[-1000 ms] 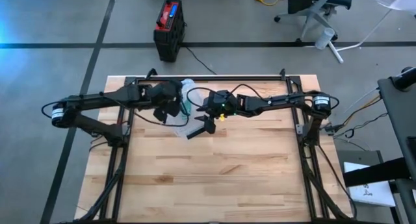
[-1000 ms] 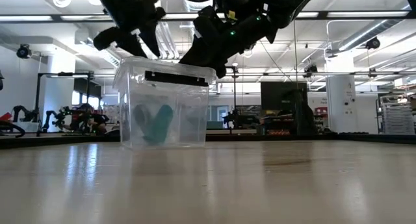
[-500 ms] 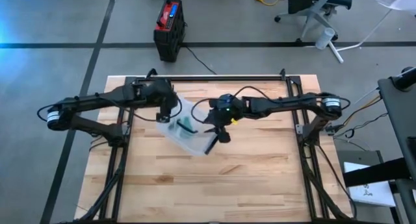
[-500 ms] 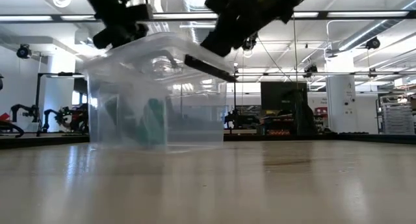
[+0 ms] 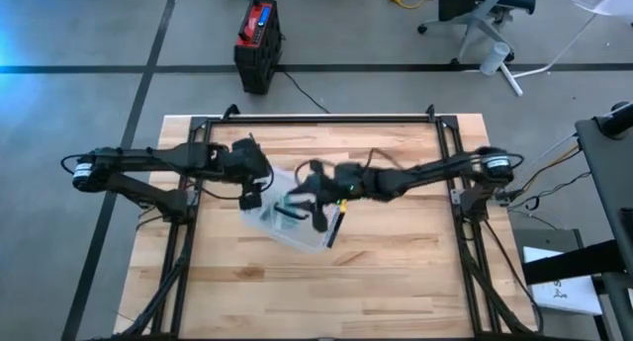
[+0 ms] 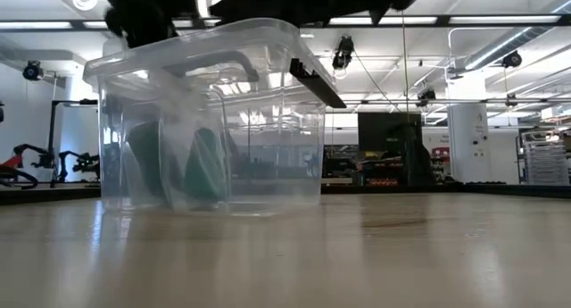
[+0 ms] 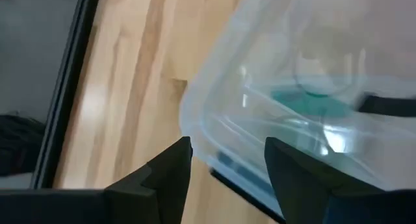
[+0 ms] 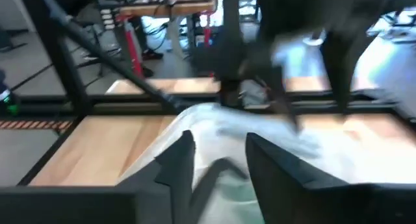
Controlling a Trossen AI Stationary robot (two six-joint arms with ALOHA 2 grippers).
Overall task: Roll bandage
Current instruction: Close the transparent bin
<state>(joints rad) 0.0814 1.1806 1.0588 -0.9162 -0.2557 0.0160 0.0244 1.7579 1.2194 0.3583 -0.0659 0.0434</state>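
Observation:
A clear plastic box (image 5: 287, 222) with a lid and black latches stands on its bottom on the wooden table (image 5: 326, 282), left of centre. Teal bandage rolls (image 6: 205, 165) lie inside it and show through the wall (image 7: 312, 100). My left gripper (image 5: 255, 193) is open at the box's far left corner. Its fingers stand on either side of the rim there (image 7: 201, 139), and I cannot tell whether they touch it. My right gripper (image 5: 318, 205) is at the box's right side, part open and still closing above it. My right gripper has no edge of the box between its two fingers (image 8: 179, 162). It comes nearly level from the table's right. The box rests on the table.
Black frame rails (image 5: 316, 119) run along the table's far edge and both sides. A black and red case (image 5: 257, 44) stands on the floor beyond the far edge. Bare wood lies between the box and the table's near edge.
The box has slid toward the table's near edge and turned about, staying on the table; it now fills more of the low view. Both grippers have gone the same way with it. My left gripper has rolled about its own line.

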